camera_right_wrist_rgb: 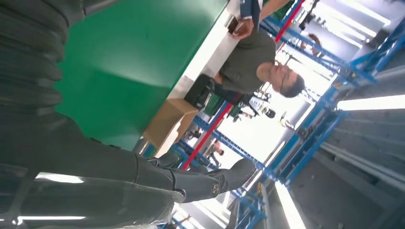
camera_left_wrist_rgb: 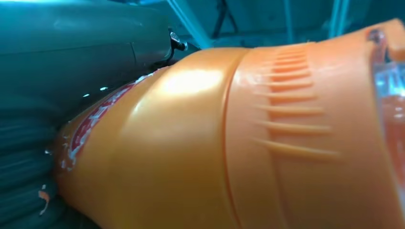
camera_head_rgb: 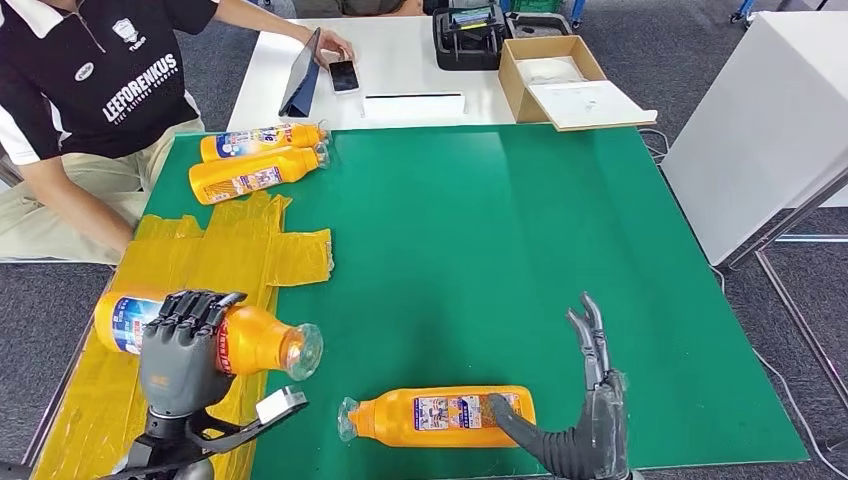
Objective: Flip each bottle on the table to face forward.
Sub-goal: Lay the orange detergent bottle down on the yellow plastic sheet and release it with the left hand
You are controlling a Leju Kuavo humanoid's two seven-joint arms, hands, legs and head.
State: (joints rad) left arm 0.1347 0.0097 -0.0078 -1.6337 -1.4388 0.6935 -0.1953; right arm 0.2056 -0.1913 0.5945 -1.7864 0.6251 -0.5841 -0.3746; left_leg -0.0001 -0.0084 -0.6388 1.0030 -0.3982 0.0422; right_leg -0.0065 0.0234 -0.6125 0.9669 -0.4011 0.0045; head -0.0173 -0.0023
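Note:
My left hand (camera_head_rgb: pixel 183 345) grips an orange bottle (camera_head_rgb: pixel 255 342) at the near left, held on its side with its clear cap pointing right; the same bottle (camera_left_wrist_rgb: pixel 215 138) shows close up in the left wrist view. A second orange bottle (camera_head_rgb: pixel 440 415) lies on the green mat (camera_head_rgb: pixel 480 230) near the front edge, label up, cap to the left. My right hand (camera_head_rgb: pixel 585 400) stands beside its base, fingers spread upward, thumb in the air above the bottle's end. In the right wrist view the right hand (camera_right_wrist_rgb: pixel 191 183) holds nothing. Two more orange bottles (camera_head_rgb: pixel 258 160) lie side by side at the far left.
Yellow plastic sheets (camera_head_rgb: pixel 235 250) cover the mat's left side. A person in a black shirt (camera_head_rgb: pixel 90 90) sits at the far left. Beyond the mat a white table holds a tablet (camera_head_rgb: pixel 300 75), a phone (camera_head_rgb: pixel 343 75), a cardboard box (camera_head_rgb: pixel 560 80) and a black case (camera_head_rgb: pixel 468 35).

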